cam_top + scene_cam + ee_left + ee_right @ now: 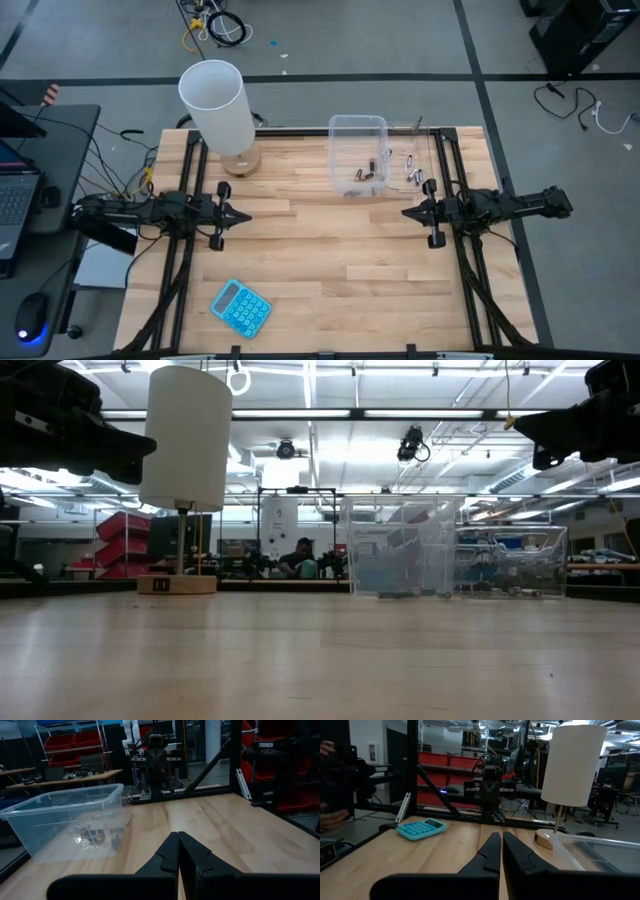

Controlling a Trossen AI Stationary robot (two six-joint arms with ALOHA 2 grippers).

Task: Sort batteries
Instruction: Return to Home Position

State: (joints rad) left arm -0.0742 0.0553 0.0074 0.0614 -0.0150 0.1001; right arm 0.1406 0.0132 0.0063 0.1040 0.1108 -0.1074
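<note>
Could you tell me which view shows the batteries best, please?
The high view: from above, the small cylindrical batteries show inside both clear plastic tubs. The left wrist view shows one tub's cells through its wall; the low view barely hints at them; the right wrist view, none.

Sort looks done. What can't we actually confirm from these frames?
- Battery count: high view, batteries too small to count.
- Battery colours: left wrist view, smeared behind the clear bin wall.
- Second bin: low view, contents too small; high view, its outline barely shows.
</note>
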